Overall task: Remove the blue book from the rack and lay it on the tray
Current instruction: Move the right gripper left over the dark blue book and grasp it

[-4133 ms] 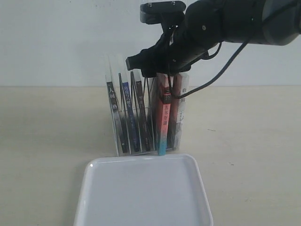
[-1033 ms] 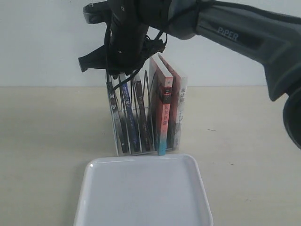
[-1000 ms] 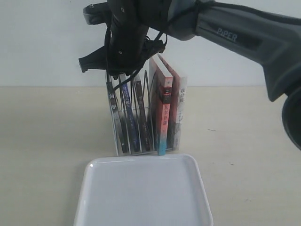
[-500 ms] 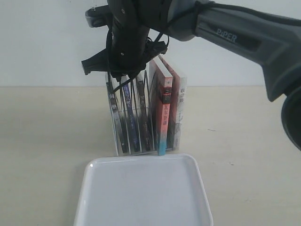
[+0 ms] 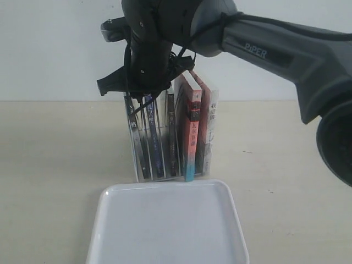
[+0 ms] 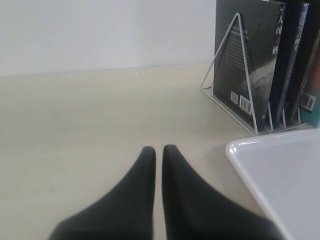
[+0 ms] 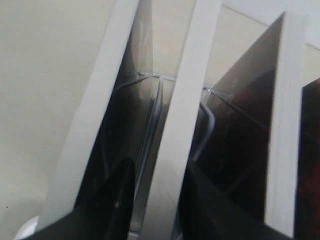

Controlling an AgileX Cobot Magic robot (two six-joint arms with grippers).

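The blue book stands upright in the clear rack, second slot from the left, its narrow blue spine facing the tray. My right gripper reaches across from the right and sits on the book's top. In the right wrist view the right gripper is partly closed, one finger on each side of the book's white page edge. The left wrist view shows the blue spine and my left gripper shut, low over bare table beside the tray.
A red-and-teal-spined book and a pale one lean at the rack's right end. Black-spined books flank the blue one. The rack's wire divider rises as a triangle. Tan table lies on both sides, with a white wall behind.
My right gripper has dropped lower onto the rack's left slots, its fingers now around the blue book's top. The black-spined book right of it stands more upright. The left gripper's earlier pose is not shown.
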